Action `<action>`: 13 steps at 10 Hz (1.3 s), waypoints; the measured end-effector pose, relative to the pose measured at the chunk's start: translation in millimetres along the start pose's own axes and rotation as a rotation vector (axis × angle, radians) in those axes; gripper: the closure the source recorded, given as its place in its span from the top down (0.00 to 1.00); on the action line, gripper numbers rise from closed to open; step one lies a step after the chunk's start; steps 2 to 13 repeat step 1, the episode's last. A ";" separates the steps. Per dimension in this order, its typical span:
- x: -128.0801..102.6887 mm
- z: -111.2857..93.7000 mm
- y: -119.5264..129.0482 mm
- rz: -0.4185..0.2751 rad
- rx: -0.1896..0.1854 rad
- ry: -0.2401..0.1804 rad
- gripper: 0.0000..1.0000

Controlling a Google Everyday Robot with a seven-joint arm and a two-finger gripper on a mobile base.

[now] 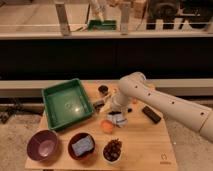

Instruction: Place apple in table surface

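Note:
The apple (106, 126) is small, round and orange-red. It is at the middle of the light tan table surface (145, 142), just right of the green tray's near corner. My gripper (112, 115) hangs at the end of the white arm (150, 97), which reaches in from the right. The gripper is directly above and behind the apple, very close to it. It is not touching the apple.
A green tray (67, 104) stands at the left. Along the front edge are a purple bowl (42, 145), a dark red bowl with a blue sponge (82, 146) and a white bowl of dark fruit (113, 150). A black bar (151, 114), a dark cup (103, 90) and a pale packet (119, 120) lie near the arm.

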 end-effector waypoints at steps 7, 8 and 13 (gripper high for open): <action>0.0 0.0 0.0 0.000 0.000 0.000 0.80; 0.0 0.0 0.0 0.000 0.000 0.000 0.80; 0.0 0.0 0.0 0.000 0.000 0.000 0.80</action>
